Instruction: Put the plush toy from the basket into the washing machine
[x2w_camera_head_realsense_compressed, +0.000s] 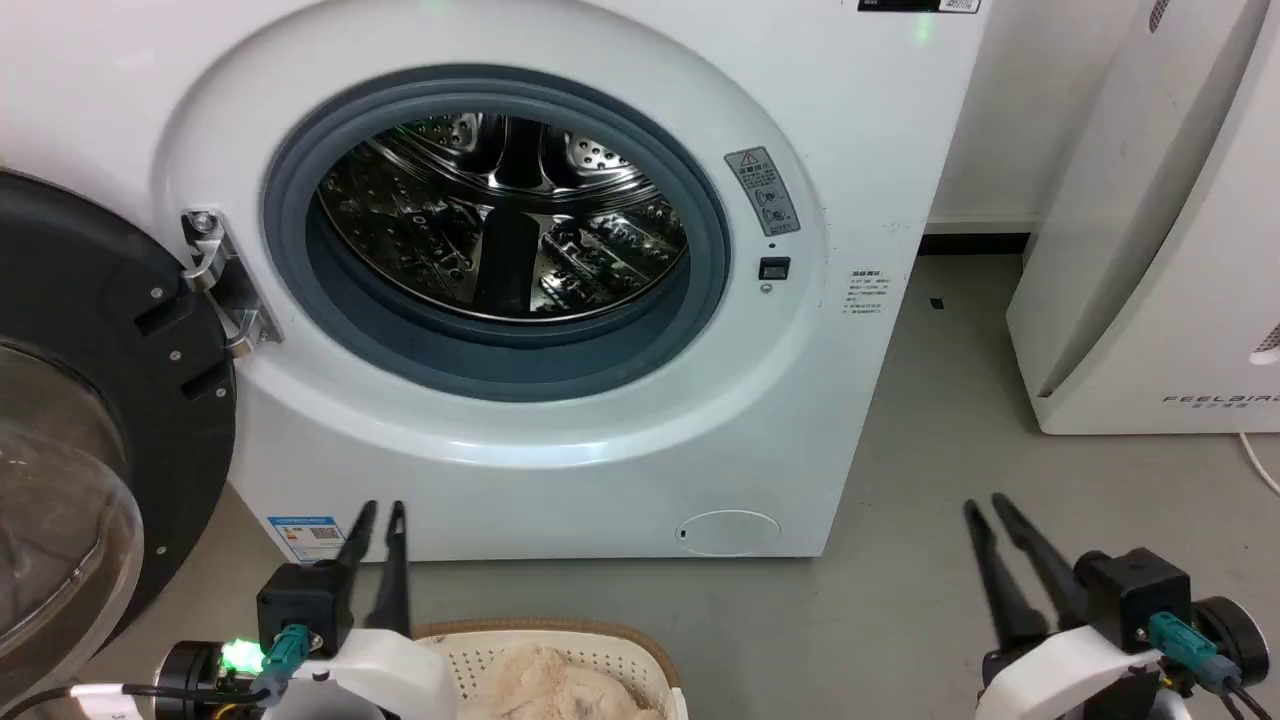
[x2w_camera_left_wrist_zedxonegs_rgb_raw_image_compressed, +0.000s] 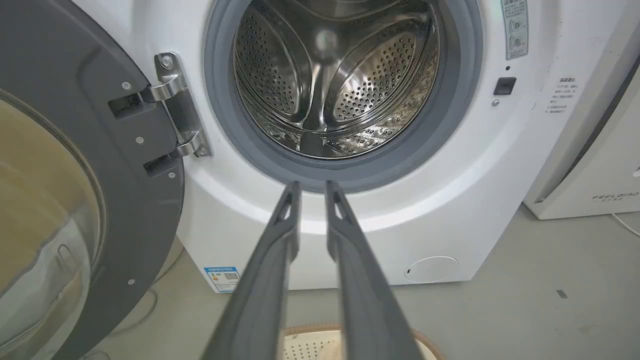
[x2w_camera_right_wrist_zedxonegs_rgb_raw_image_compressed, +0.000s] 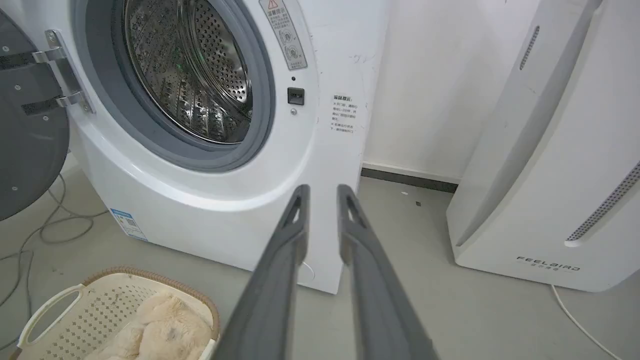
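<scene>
The washing machine (x2w_camera_head_realsense_compressed: 860, 150) stands right in front of me, its black-framed glass door (x2w_camera_head_realsense_compressed: 90, 400) swung open to the left and the steel drum (x2w_camera_head_realsense_compressed: 500, 215) empty. At the bottom edge of the head view the basket (x2w_camera_head_realsense_compressed: 610, 634) sits on the floor with the cream plush toy (x2w_camera_head_realsense_compressed: 560, 685) lying in it; the right wrist view has the basket (x2w_camera_right_wrist_zedxonegs_rgb_raw_image_compressed: 95, 305) and toy (x2w_camera_right_wrist_zedxonegs_rgb_raw_image_compressed: 165, 330) at lower left. My left gripper (x2w_camera_head_realsense_compressed: 384, 510) points forward at the washer's lower front, narrowly open and empty. My right gripper (x2w_camera_head_realsense_compressed: 983, 503) hangs over bare floor to the right, also narrowly open and empty.
A white slanted appliance (x2w_camera_head_realsense_compressed: 1150, 250) with grey lettering stands at the right against the wall, a white cord (x2w_camera_head_realsense_compressed: 1262, 465) trailing from it. Grey cables (x2w_camera_right_wrist_zedxonegs_rgb_raw_image_compressed: 50, 225) lie on the floor under the open door. Grey floor (x2w_camera_head_realsense_compressed: 900, 560) spreads between washer and appliance.
</scene>
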